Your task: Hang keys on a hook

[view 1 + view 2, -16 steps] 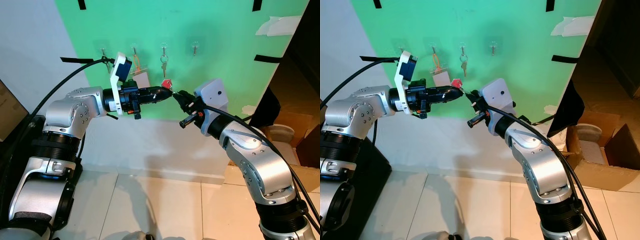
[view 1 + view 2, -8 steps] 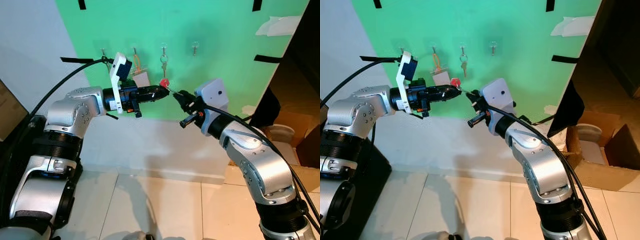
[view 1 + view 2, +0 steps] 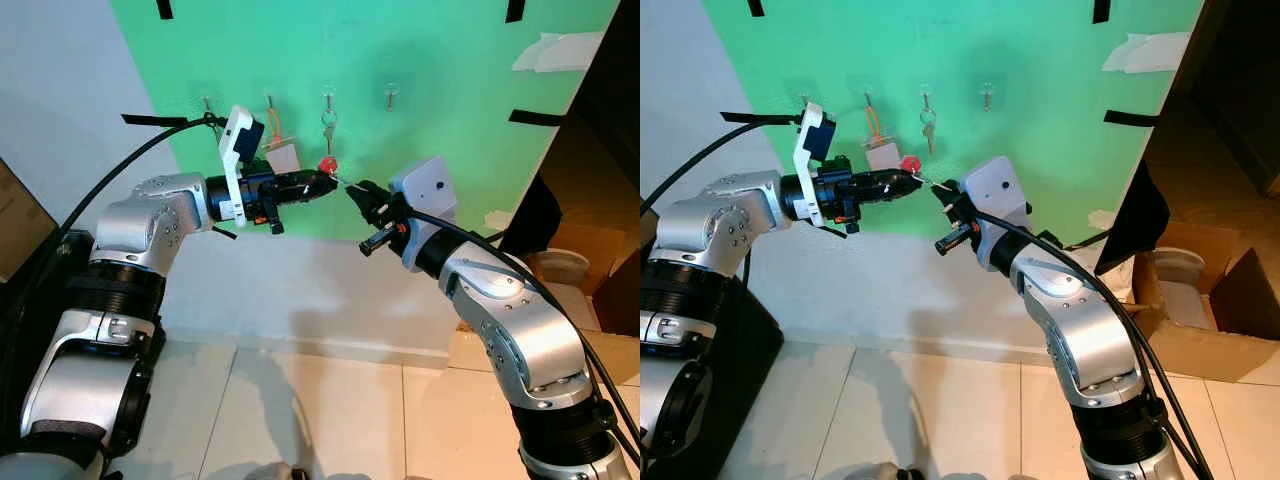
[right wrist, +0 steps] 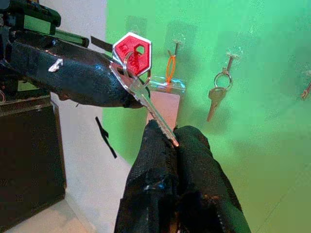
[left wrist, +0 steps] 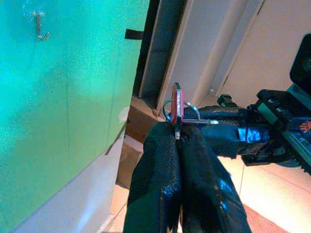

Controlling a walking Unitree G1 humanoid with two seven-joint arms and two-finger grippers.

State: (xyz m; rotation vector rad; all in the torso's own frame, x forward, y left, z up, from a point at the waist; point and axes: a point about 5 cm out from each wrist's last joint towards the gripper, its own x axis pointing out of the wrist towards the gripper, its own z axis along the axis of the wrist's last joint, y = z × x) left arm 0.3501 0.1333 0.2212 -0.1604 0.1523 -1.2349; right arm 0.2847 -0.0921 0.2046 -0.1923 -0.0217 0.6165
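Both arms are raised in front of a green panel (image 3: 430,60) on the far wall, and the two end effectors meet at one small bunch of keys. The left end effector (image 3: 322,178) reaches in from the left, its black fingers (image 5: 167,160) clenched on the red tag (image 4: 131,48) of the key set (image 3: 328,166). The right end effector (image 3: 357,192) comes in from the right, its fingers (image 4: 158,160) pressed together on the tip of the silver key blade (image 4: 146,99), which runs from the ring at the red tag down to that grip. So the key set is held between the two, in the air, just in front of the panel and below the row of hooks.

Four small hooks sit in a row high on the panel. The second from the left carries an orange loop with a clear card holder (image 3: 281,152), the third (image 3: 327,98) carries a single silver key on a ring (image 4: 217,93), and the rightmost hook (image 3: 391,96) is bare. The held keys hang just below and slightly left of the third hook, not touching any hook.

To the right of the panel a dark doorway opens, with cardboard boxes (image 3: 1200,300) on the tiled floor (image 3: 330,420)
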